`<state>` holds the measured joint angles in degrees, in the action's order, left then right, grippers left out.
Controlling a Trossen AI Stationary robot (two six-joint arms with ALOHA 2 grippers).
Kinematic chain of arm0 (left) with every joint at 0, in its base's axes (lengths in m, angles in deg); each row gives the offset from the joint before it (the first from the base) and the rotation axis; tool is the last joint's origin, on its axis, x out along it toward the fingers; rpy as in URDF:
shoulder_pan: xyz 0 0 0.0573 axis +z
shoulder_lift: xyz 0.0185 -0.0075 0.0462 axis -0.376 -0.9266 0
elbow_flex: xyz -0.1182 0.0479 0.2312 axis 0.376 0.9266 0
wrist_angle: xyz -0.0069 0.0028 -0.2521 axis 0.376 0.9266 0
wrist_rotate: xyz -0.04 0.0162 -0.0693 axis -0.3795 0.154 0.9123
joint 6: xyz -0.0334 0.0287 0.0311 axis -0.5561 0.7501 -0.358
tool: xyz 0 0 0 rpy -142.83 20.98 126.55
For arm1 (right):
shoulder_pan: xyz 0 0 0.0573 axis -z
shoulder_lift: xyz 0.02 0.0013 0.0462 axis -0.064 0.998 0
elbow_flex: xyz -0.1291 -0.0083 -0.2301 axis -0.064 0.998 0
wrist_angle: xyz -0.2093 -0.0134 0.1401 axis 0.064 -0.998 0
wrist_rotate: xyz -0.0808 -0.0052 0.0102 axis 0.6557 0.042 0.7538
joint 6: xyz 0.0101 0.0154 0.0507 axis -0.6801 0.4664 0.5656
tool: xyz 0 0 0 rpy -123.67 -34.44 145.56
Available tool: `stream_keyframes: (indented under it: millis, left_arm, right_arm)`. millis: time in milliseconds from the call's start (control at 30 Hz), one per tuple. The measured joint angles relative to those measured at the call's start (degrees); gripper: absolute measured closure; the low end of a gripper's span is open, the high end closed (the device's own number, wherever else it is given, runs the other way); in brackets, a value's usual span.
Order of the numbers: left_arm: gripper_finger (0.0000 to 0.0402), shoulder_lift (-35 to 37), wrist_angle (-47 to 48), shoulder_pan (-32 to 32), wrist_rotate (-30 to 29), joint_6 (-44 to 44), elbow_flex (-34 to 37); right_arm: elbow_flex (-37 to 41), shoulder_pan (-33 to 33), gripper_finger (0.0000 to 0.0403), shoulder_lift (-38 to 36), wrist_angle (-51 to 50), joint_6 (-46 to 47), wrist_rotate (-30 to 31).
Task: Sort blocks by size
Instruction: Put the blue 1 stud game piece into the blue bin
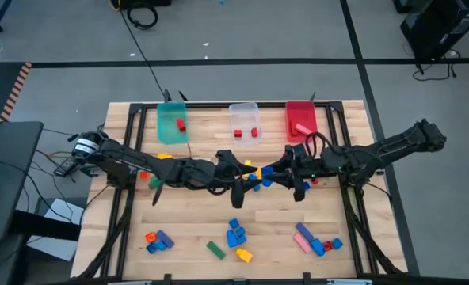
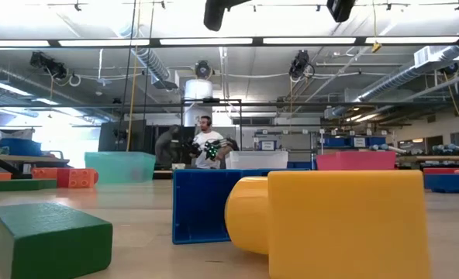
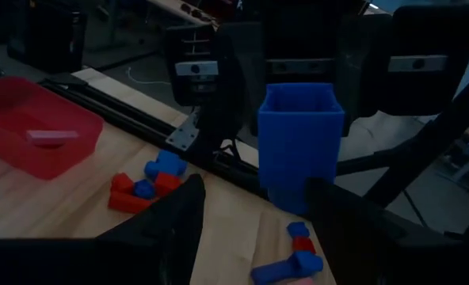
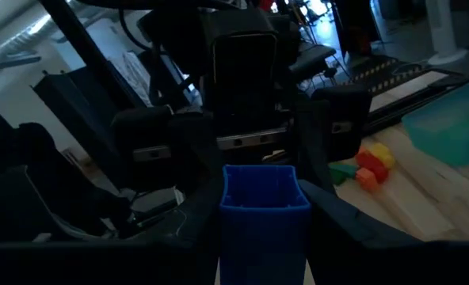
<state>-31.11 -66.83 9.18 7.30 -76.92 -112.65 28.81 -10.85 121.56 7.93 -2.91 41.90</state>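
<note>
My two grippers meet above the table's middle. My right gripper [image 1: 277,176] [image 4: 262,207] is shut on a blue hollow block [image 4: 264,218] [image 3: 300,142], held clear of the table with its open side up. My left gripper [image 1: 241,179] [image 3: 254,202] is open, facing it from the left. One of its fingers [image 3: 333,218] is beside the block's lower end. Other blocks lie in groups on the table: blue and yellow ones [image 1: 258,180] under the grippers, several at the near edge [image 1: 236,236], and more at the near left [image 1: 158,241] and near right [image 1: 314,241]. My right gripper pinches the blue block's two opposite side walls [image 4: 228,214] between its two fingers. The fingers come level from the table's right. The block sits upright in the hold, hollow side up, lifted clear. My left gripper: I cannot tell whether its finger touches the block.
Three bins stand in a row at the far edge: teal [image 1: 169,128], clear [image 1: 244,116] and red [image 1: 300,115], each holding a block or two. A green [image 2: 47,240], a blue [image 2: 202,205] and a yellow block [image 2: 346,225] lie close to the low camera.
</note>
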Motion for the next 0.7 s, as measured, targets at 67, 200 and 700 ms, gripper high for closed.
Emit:
stream_keyframes:
  millis: [67, 200, 700]
  left_arm:
    - [0.0170, -0.1, -0.5, 0.0, 0.0, 0.0, 0.0]
    - [0.0170, -0.1, -0.6, 0.1, 1.0, 0.2, 0.0]
    - [0.0170, -0.2, -2.3, 0.2, 2.6, 0.2, 0.0]
  right_arm:
    - [0.0, 0.0, 0.0251, -0.2, -0.5, -0.2, -0.1]
    - [0.0, 0.0, 0.0251, -0.4, -1.2, -0.7, -0.4]
    - [-0.2, 0.0, 0.0250, -0.4, -1.4, -1.3, -2.4]
